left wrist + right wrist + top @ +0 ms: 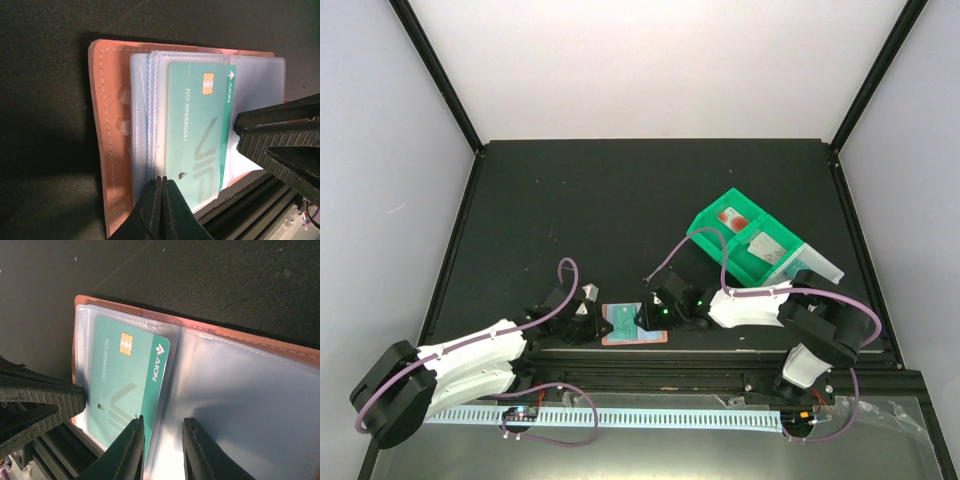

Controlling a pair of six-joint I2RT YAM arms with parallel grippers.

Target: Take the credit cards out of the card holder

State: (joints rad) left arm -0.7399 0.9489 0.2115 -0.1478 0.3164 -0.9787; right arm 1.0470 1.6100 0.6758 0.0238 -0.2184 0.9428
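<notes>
**Card holder open at the front edge, both end effectors on it**

Top view: The card holder (645, 338) lies open and flat on the dark desk (620, 200), close to the black rail (720, 352) along the near edge. A teal card (620, 322) shows on its left half. The left end effector (592, 318) sits at the holder's left edge and the right end effector (646, 318) over its right part. A green bin (735, 245) stands well apart, further back on the right.

Left wrist view: The left fingers are pressed together, with no gap between them. Their tips meet the near edge of the clear sleeves (142, 125), just beside the teal card's lower corner. Cannot tell whether a sleeve is caught between them. The teal card is inside a clear pocket, its gold chip (208, 83) and white lettering visible. The salmon cover shows stitching along its left side. The right end effector's dark fingers come in from the right, over the holder's other half.

Right wrist view: The right fingers stand slightly apart with clear pocket plastic showing in the gap. One finger overlaps the teal card's near corner. The card is still in its pocket.
</notes>
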